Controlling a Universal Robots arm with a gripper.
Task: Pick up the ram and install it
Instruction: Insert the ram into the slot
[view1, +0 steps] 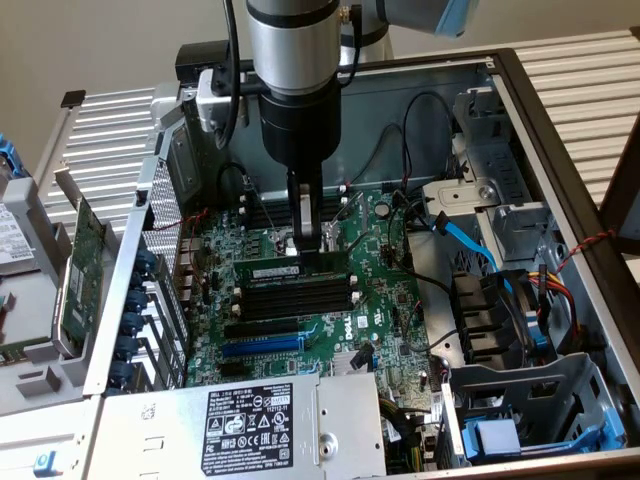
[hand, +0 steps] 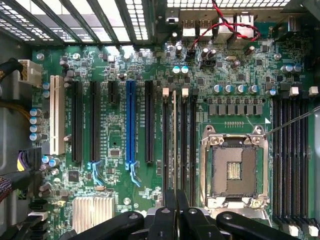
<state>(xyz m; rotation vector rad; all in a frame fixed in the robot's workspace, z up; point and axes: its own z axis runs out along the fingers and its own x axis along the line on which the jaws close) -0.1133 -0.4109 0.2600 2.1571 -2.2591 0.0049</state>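
Note:
The ram (view1: 275, 271) is a thin green stick with a white label. It is held on edge just above the black memory slots (view1: 295, 295) on the motherboard, inside the open computer case. My gripper (view1: 308, 250) comes straight down onto its top edge, near the middle of the stick. In the wrist view the ram (hand: 174, 135) shows edge-on as a pale line, and the line runs in between my gripper's (hand: 176, 200) two black fingers. The fingers are shut on it. Empty slots (hand: 192, 145) lie right below it.
A bare CPU socket (hand: 234, 170) sits next to these slots, with a second bank of memory slots (hand: 292, 155) beyond it. Around the board are a blue expansion slot (hand: 130, 125), a power supply (view1: 250, 425), blue cables (view1: 470, 240) and drive cages. A green card (view1: 85, 265) stands outside the case.

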